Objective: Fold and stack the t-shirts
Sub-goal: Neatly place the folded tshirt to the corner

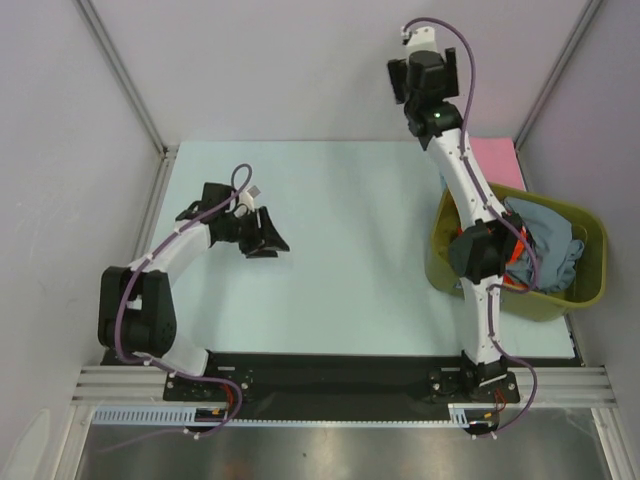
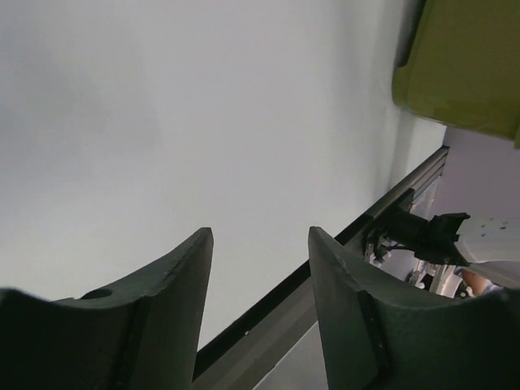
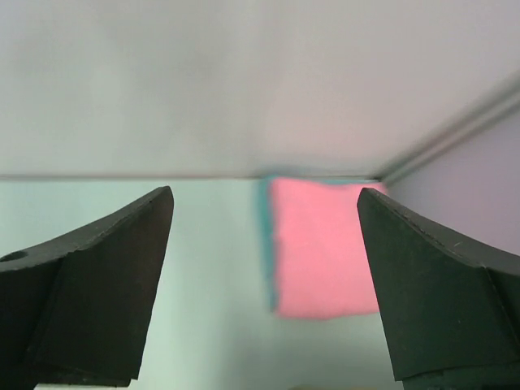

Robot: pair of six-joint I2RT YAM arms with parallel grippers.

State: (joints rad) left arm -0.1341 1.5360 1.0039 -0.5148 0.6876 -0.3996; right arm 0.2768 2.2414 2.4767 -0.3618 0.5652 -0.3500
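Note:
A folded pink t-shirt (image 1: 491, 161) lies flat in the table's far right corner. In the right wrist view the pink t-shirt (image 3: 325, 248) rests on a teal t-shirt (image 3: 265, 231), of which only an edge shows. My right gripper (image 1: 424, 78) hangs high above them, and in its own view the right gripper (image 3: 264, 193) is wide open and empty. A grey-blue t-shirt (image 1: 545, 240) and an orange-red one (image 1: 514, 268) lie bunched in the basket. My left gripper (image 1: 268, 238) hovers over the left-centre table; in its wrist view the left gripper (image 2: 260, 234) is open with nothing between its fingers.
The olive-green plastic basket (image 1: 585, 295) stands at the right edge of the table, partly under my right arm; the basket's wall (image 2: 467, 65) also shows in the left wrist view. Walls and metal frame posts close the table at the back and sides.

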